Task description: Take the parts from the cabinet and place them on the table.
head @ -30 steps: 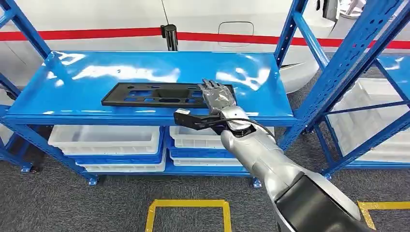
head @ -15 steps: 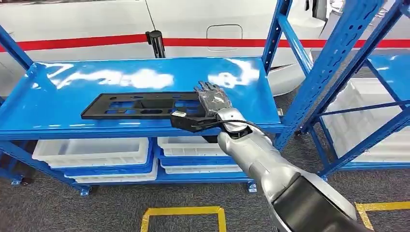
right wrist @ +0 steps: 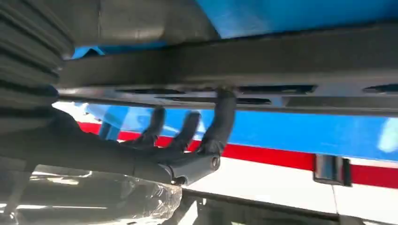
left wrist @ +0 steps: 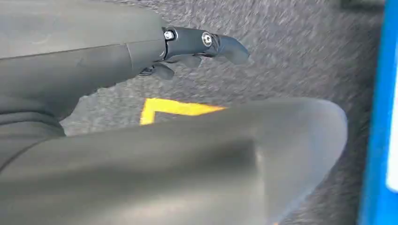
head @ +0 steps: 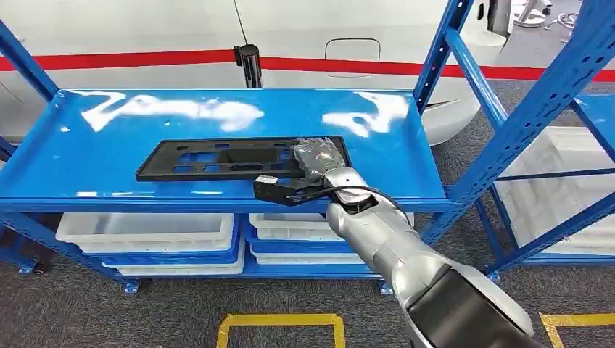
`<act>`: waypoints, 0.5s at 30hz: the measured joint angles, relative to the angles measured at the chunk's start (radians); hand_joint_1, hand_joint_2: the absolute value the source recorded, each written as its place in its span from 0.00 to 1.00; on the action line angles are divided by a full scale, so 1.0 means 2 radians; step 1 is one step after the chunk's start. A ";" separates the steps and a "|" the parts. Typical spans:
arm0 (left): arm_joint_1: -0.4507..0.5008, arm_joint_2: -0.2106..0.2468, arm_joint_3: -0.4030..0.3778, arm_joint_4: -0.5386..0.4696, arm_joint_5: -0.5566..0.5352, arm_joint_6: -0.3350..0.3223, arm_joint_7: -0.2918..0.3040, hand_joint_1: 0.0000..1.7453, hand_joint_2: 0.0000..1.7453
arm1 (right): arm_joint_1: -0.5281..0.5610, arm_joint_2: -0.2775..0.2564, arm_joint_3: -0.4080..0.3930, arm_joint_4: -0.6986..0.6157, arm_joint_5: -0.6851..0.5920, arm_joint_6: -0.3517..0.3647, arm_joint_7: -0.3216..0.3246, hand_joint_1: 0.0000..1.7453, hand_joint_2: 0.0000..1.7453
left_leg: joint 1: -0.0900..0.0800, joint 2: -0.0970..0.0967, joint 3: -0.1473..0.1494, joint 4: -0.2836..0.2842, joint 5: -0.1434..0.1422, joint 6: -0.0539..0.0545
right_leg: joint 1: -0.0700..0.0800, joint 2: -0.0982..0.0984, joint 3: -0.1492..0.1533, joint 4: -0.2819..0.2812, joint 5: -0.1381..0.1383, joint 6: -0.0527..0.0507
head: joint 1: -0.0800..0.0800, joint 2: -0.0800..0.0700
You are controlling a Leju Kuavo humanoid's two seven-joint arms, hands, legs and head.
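Note:
A long flat black part [head: 225,159] with several cut-outs lies on the blue top shelf [head: 217,112] of the cabinet, close to its front edge. My right hand [head: 319,154] rests on the part's right end, fingers bent down over it. In the right wrist view one fingertip [right wrist: 225,101] touches the edge of the black part [right wrist: 263,61] while the other fingers stand apart from it. My left hand [left wrist: 187,44] hangs above the grey floor with nothing in it.
White bins [head: 149,228] fill the lower shelf under the part. Blue uprights [head: 522,116] rise at the right, with a second rack of white bins [head: 551,181] beyond. A black post [head: 250,61] stands behind the shelf. Yellow floor tape [head: 275,319] marks the carpet in front.
The camera has swayed, shifting the whole scene. My right hand's fingers, stretched flat over the part's right end a second ago, have bent down onto it. The part lies where it was.

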 joint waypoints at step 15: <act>0.007 0.000 0.033 -0.015 -0.007 0.002 -0.069 0.00 1.00 | -0.026 -0.006 -0.067 -0.071 -0.064 -0.071 -0.125 0.97 1.00 | 0.000 0.000 0.000 0.000 0.001 0.002 | -0.001 0.000 0.000 -0.001 0.001 0.000 | 0.000 0.000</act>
